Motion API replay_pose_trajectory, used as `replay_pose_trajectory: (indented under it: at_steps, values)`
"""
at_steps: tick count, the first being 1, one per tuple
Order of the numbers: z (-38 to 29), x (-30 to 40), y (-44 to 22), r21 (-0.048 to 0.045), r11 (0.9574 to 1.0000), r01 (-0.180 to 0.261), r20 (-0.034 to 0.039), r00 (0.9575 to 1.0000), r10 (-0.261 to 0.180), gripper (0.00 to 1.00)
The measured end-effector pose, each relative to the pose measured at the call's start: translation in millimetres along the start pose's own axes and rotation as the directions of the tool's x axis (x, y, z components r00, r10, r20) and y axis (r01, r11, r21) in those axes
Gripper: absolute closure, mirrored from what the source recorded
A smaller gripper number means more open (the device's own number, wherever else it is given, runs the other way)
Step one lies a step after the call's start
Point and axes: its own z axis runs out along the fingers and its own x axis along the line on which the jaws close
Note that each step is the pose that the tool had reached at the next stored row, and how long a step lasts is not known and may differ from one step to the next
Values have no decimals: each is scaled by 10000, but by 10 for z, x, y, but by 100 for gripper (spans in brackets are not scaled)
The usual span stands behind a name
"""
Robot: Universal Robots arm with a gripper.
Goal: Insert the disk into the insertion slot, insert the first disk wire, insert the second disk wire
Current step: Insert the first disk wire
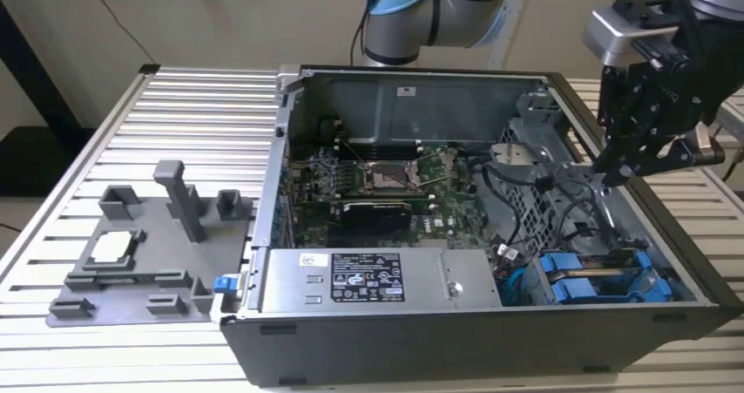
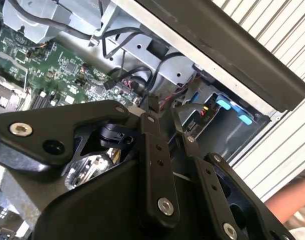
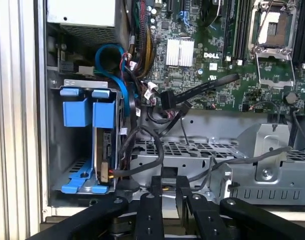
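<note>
Blue-framed disk (image 3: 103, 120), second blue carrier (image 3: 75, 112) beside it, one claw (image 1: 612, 175) over case (image 1: 465, 345)

Gripper (image 1: 608, 176) points down — arm (image 1: 465, 14) bent over.

Print and labels, by carrier:
- Power supply (image 1: 465, 280): large black-and-white rating label (image 1: 366, 277), lines of text and approval marks too small to read; small white sticker (image 1: 314, 259) beside it, unreadable.
- Case rear wall (image 1: 465, 105): small white sticker (image 1: 406, 90), unreadable.
- Motherboard (image 3: 202, 75): short white maker's wordmark (image 3: 213, 55); fine white component lettering, too small to read.
</note>
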Motion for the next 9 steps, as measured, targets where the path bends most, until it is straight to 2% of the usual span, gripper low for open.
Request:
replay_pose_trajectory:
  at_steps: [7, 9]
  values:
    - [-10, -27, 148, -25, 10000, 18, -249, 9997, -19, 73]
    - [-13, -56, 193, -30, 10000, 27, -345, 9994, -28, 73]
